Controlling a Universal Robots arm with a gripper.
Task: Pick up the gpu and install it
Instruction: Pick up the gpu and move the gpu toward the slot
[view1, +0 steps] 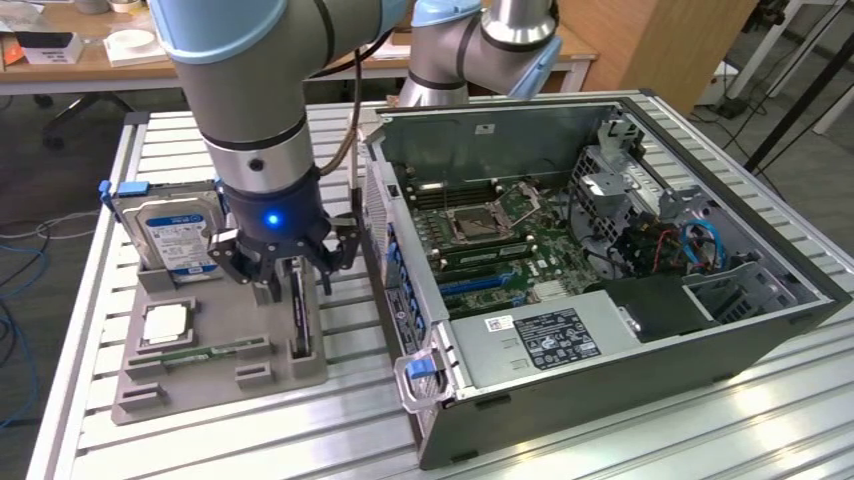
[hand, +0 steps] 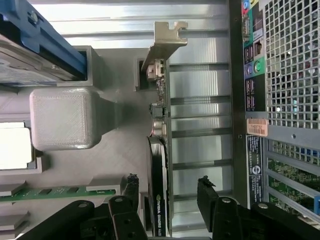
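We've got the gripper (view1: 296, 285) spread wide, a finger either side of the gpu (view1: 300, 325), gaps on both sides. The card stands on edge in the gray holder (view1: 187, 385) directly beneath, and the open computer case (view1: 747, 330) sits alongside.

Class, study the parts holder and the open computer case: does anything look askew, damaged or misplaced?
Nothing stands out. The gpu stands on edge in the grey holder, straddled by the open gripper; the hard drive sits upright.
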